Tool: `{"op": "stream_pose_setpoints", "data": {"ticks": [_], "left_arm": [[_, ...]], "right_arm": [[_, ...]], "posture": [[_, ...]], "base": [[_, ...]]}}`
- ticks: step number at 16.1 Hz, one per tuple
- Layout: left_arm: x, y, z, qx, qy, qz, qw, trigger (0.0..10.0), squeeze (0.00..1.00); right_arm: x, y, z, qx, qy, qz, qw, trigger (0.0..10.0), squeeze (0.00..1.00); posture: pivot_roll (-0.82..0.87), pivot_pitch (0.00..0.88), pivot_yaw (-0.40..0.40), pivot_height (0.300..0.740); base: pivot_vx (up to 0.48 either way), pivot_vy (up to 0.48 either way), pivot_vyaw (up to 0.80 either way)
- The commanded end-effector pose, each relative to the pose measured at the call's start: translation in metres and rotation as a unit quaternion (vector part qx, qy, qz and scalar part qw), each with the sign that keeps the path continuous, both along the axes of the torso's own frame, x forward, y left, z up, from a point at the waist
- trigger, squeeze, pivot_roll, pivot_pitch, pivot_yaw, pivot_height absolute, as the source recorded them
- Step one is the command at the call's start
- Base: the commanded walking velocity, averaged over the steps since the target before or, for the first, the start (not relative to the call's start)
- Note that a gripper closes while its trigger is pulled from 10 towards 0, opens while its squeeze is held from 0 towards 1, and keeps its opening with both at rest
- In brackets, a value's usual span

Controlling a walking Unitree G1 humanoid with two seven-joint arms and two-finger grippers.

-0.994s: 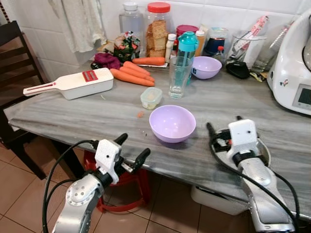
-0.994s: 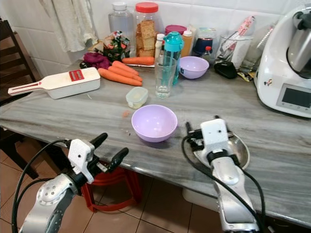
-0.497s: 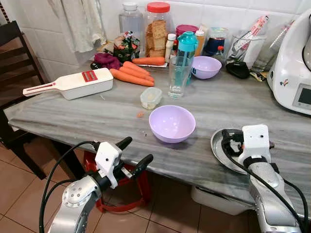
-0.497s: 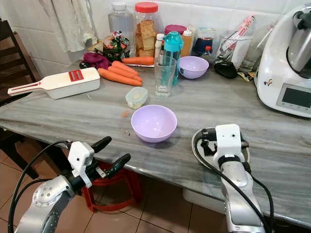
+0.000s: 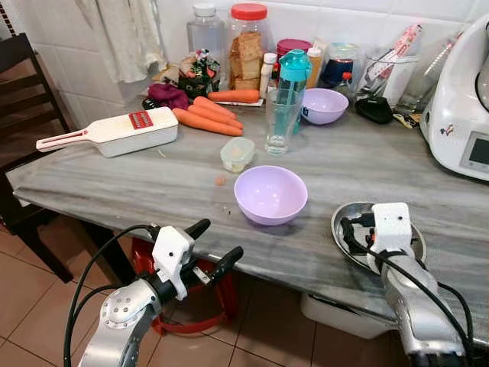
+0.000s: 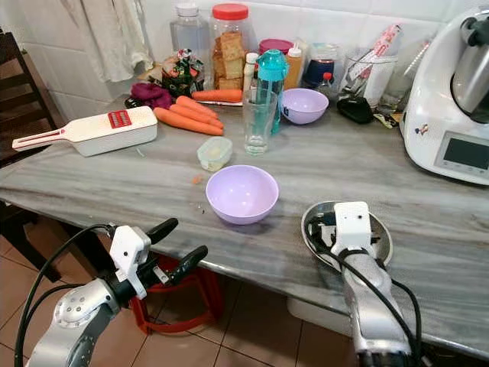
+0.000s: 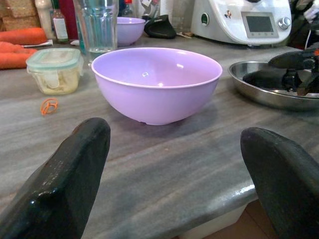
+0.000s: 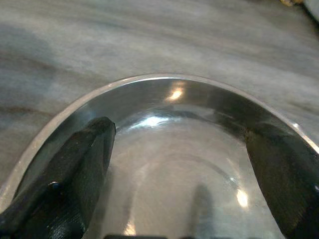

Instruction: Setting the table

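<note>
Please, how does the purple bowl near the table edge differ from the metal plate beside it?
The near purple bowl is deep, with high rounded walls; the metal plate is shallow and flat. The bowl is matte lilac plastic; the plate is shiny and mirrors light. The bowl stands free, while the right gripper, fingers open, is over the plate. Both are round, upright and look empty.

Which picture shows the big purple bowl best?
The left wrist view: the bowl sits close, side-on, between the open left tool. Both eye views show it smaller, from above, empty, beside the steel plate. The right wrist view looks into the plate instead.
</note>
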State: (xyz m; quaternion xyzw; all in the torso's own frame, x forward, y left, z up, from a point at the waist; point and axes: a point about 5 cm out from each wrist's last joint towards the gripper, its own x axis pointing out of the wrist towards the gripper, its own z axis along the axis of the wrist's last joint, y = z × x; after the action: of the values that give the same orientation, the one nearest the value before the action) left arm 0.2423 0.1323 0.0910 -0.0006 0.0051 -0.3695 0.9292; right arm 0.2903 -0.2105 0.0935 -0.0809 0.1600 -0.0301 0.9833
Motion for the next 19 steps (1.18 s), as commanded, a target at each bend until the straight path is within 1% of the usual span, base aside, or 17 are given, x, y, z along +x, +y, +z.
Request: {"op": "stream_pose_setpoints", "data": {"ticks": [1,4,6,7,8,9,10,11,13,15,19], "left_arm": [[-0.003,-0.003,0.0,0.006,-0.001,-0.011,1.0,10.0,0.0],[-0.006,-0.005,0.0,0.006,0.0,-0.014,1.0,10.0,0.0],[-0.006,-0.005,0.0,0.006,0.0,-0.013,1.0,10.0,0.0],[-0.007,-0.006,0.001,0.007,-0.001,-0.013,1.0,10.0,0.0],[-0.007,-0.006,0.001,0.008,-0.001,-0.013,1.0,10.0,0.0],[-0.008,-0.006,0.001,0.008,-0.001,-0.014,1.0,10.0,0.0],[-0.008,-0.007,0.001,0.008,-0.001,-0.015,1.0,10.0,0.0],[-0.008,-0.007,0.002,0.008,-0.001,-0.015,1.0,10.0,0.0],[-0.009,-0.007,0.002,0.008,-0.001,-0.016,1.0,10.0,0.0],[-0.009,-0.007,0.001,0.009,0.0,-0.016,1.0,10.0,0.0],[-0.008,-0.008,0.0,0.01,0.001,-0.016,1.0,10.0,0.0]], "right_arm": [[0.003,-0.001,0.0,0.007,0.011,0.001,1.0,10.0,0.36],[0.007,0.005,-0.002,0.023,0.021,0.013,0.999,10.0,0.35],[0.01,0.008,-0.003,0.032,0.025,0.017,0.999,10.0,0.31],[0.012,0.013,-0.003,0.042,0.03,0.026,0.998,10.0,0.26],[0.013,0.014,-0.003,0.045,0.031,0.027,0.998,10.0,0.26],[0.013,0.021,-0.005,0.064,0.04,0.036,0.996,10.0,0.14],[0.013,0.026,-0.005,0.073,0.044,0.044,0.995,10.0,0.05],[0.013,0.028,-0.006,0.076,0.046,0.047,0.995,10.0,0.05],[0.012,0.037,-0.006,0.087,0.052,0.061,0.993,10.0,0.02],[0.01,0.041,-0.006,0.091,0.053,0.067,0.992,10.0,0.0],[0.01,0.043,-0.005,0.097,0.053,0.067,0.992,10.0,0.0]], "posture": [[0.0,0.0,-0.018,0.74],[0.01,0.0,-0.019,0.74],[0.01,0.0,-0.024,0.74],[0.01,0.0,-0.025,0.74],[0.01,0.0,-0.025,0.74],[0.01,0.0,-0.026,0.74],[0.01,0.0,-0.027,0.74],[0.01,0.0,-0.027,0.74],[0.01,0.0,-0.029,0.74],[0.01,0.0,-0.031,0.74],[0.01,0.0,-0.03,0.74]], "base": [[0.0,0.0,0.0],[0.0,0.0,0.0],[0.0,0.0,0.0],[0.0,0.0,0.0],[0.0,0.0,0.0],[0.0,0.0,0.0],[0.0,0.0,0.0],[0.0,0.0,0.0],[0.0,0.0,0.0],[0.0,0.0,0.0],[0.0,0.0,0.0]]}}
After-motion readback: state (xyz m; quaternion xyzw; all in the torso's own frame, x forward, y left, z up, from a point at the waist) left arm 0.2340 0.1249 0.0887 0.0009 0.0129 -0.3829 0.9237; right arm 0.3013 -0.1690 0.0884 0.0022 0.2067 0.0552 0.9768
